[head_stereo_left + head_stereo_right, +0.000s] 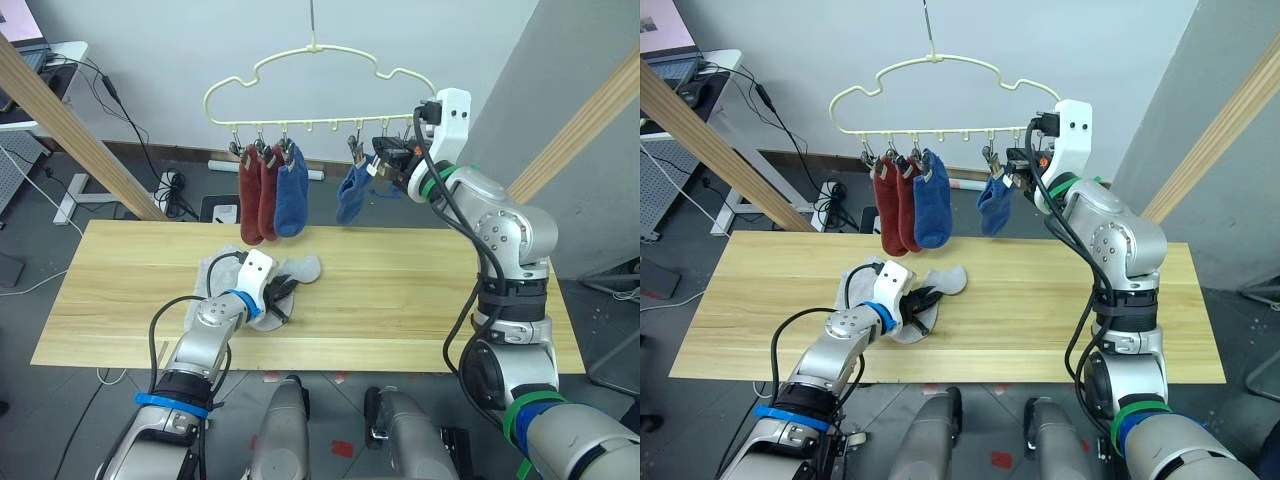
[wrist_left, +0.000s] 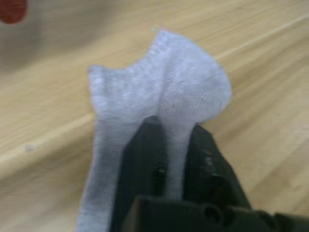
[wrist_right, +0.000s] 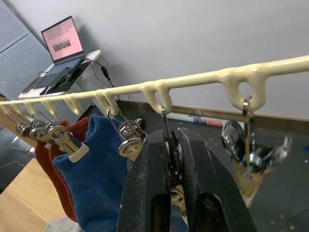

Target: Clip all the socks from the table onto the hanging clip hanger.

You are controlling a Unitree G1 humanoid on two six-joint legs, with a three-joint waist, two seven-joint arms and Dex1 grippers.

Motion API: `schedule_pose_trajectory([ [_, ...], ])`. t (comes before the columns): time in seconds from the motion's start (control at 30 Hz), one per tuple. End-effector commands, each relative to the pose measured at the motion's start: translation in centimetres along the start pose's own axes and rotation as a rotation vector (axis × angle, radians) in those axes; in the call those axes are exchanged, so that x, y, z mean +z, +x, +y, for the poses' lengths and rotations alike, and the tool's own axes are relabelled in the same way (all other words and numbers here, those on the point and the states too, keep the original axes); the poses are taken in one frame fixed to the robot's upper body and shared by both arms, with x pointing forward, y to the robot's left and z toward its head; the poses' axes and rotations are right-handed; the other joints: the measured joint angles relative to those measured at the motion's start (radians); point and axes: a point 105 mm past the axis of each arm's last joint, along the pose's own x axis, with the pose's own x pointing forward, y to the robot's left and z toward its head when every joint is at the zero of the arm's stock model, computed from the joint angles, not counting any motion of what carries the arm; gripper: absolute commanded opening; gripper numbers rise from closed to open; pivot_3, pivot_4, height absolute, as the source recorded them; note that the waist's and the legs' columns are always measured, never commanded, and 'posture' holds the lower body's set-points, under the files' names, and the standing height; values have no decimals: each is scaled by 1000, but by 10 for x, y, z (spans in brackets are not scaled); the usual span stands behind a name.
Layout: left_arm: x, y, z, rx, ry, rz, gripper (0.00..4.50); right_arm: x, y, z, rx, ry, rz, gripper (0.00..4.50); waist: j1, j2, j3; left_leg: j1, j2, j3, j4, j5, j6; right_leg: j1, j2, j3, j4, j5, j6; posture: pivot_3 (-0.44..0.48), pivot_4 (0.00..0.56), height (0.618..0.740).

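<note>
Four socks (image 1: pixel 291 196) hung from the hanger (image 1: pixel 318 88); left fingers (image 2: pixel 166 159) pinched a grey sock (image 1: pixel 300 268) on the bench (image 1: pixel 400 300), right fingers (image 3: pixel 173 164) squeezed a clip (image 3: pixel 170 150). Thin fabric risked slipping free.

arms: silver-grey metal | wrists: white housings | bands: blue left, green right | cables: black | tool fingers: black

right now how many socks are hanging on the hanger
4: two red socks side by side toward the robot's left, a blue sock next to them, another blue sock by the right gripper.
</note>
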Motion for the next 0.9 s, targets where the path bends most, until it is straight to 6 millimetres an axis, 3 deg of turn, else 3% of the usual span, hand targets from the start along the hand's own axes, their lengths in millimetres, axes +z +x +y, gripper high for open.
schedule_pose_trajectory([
  [0.03,42,0,-19,-69,-54,-210,50,-3,-4,-18,-72,113,41,25,1,0,0,0,0,0,0,0,0,0,0,0,0,0,0,144,352,740],
  [0.2,107,-7,-46,-94,-40,-485,50,-4,-4,-23,-113,266,90,25,4,0,0,-3,0,-1,0,0,0,0,-1,0,-2,0,0,141,355,740],
  [0.37,149,-10,-49,-15,-50,-650,50,-1,-8,-23,-123,340,131,25,4,0,0,-3,-1,-2,0,0,0,0,-1,0,-3,0,0,126,358,740],
  [0.9,168,0,-50,0,-75,-709,50,-5,-13,-15,-115,404,180,25,3,0,0,-7,-3,-4,0,-1,1,0,-1,-2,-9,0,0,110,362,740],
])
